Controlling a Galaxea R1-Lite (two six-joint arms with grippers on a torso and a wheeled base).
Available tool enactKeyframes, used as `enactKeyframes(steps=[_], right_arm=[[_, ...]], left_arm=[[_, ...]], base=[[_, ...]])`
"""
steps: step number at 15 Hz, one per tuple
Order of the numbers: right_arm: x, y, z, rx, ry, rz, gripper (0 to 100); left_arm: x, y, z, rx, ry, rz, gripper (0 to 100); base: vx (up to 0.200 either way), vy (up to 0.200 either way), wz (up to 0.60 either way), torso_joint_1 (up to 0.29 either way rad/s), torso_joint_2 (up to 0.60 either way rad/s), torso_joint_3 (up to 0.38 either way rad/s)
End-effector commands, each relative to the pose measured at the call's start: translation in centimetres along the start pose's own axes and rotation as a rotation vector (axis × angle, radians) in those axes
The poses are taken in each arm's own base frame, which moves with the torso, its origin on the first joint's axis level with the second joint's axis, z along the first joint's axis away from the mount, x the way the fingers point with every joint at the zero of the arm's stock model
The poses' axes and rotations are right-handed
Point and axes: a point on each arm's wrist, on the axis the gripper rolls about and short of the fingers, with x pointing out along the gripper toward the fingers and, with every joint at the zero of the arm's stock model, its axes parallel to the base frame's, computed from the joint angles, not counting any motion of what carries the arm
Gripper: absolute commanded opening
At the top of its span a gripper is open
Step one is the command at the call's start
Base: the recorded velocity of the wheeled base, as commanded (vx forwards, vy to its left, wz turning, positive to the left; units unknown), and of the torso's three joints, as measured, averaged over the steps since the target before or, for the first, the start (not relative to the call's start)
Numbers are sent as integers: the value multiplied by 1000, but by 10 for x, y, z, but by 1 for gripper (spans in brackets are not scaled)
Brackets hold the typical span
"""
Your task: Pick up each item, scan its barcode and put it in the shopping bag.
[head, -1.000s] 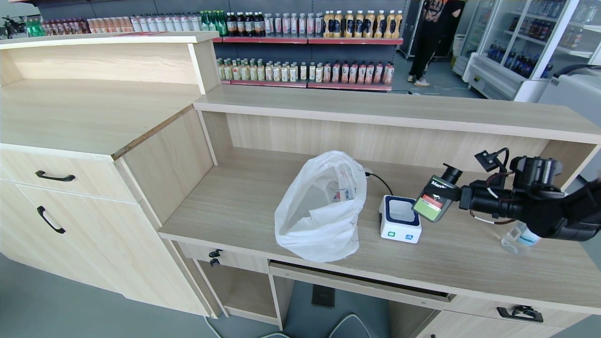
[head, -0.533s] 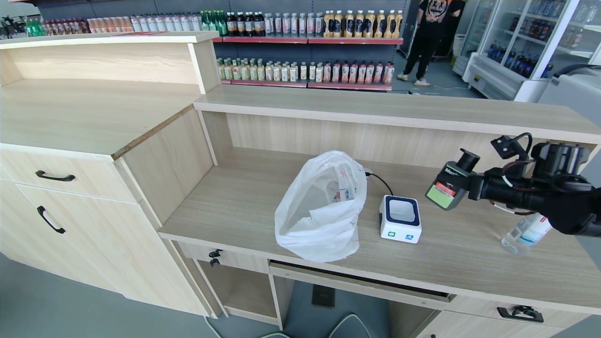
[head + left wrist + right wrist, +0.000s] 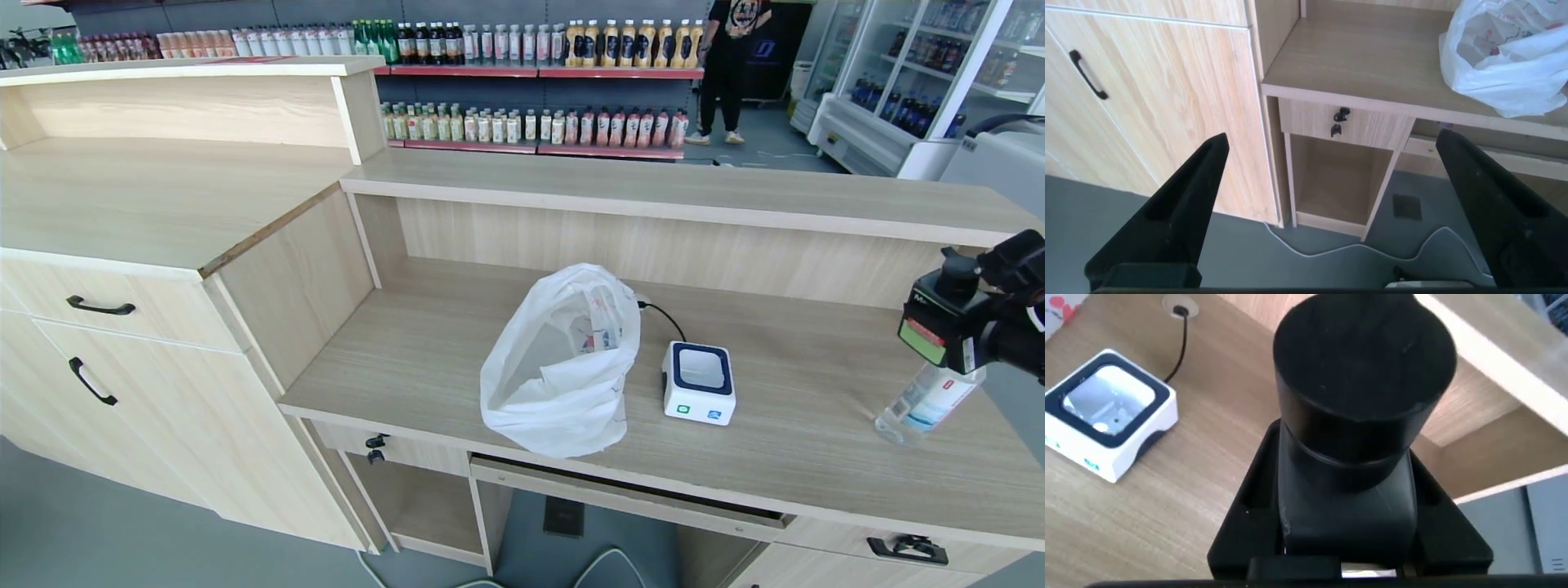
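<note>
Our right gripper (image 3: 984, 347) was clamped on the black-capped, green-labelled dark container (image 3: 931, 322) above the wooden desk's (image 3: 800, 433) right end — well apart from the white box scanner (image 3: 698, 381). We judged scanning done: next, into the white plastic shopping bag (image 3: 563, 367). Our left gripper (image 3: 1331, 208) gaped empty.

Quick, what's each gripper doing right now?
Left gripper: open, empty.
Right gripper: shut on a black-capped bottle.
</note>
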Motion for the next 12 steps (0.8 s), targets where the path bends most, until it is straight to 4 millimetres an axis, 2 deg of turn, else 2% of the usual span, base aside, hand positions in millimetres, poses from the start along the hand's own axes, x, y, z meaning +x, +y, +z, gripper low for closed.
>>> enactKeyframes(steps=[1, 4, 6, 7, 9, 12], right_arm=[[8, 5, 24, 7, -80, -23, 0], [46, 30, 50, 86, -138, -21, 0], [67, 52, 53, 194, -146, 61, 0], [81, 70, 46, 263, -119, 117, 0], [97, 92, 32, 298, -91, 171, 0], [117, 114, 13, 299, -85, 235, 0]], left_arm=[[0, 0, 0, 0, 0, 1, 100], [0, 0, 0, 0, 0, 1, 100], [0, 0, 0, 0, 0, 1, 100], [0, 0, 0, 0, 0, 1, 100], [0, 0, 0, 0, 0, 1, 100], [0, 0, 0, 0, 0, 1, 100]], base=[[0, 0, 600, 2, 2, 7], [0, 0, 600, 2, 6, 1], [0, 0, 0, 0, 0, 0], [0, 0, 0, 0, 0, 0], [0, 0, 0, 0, 0, 0], [0, 0, 0, 0, 0, 0]])
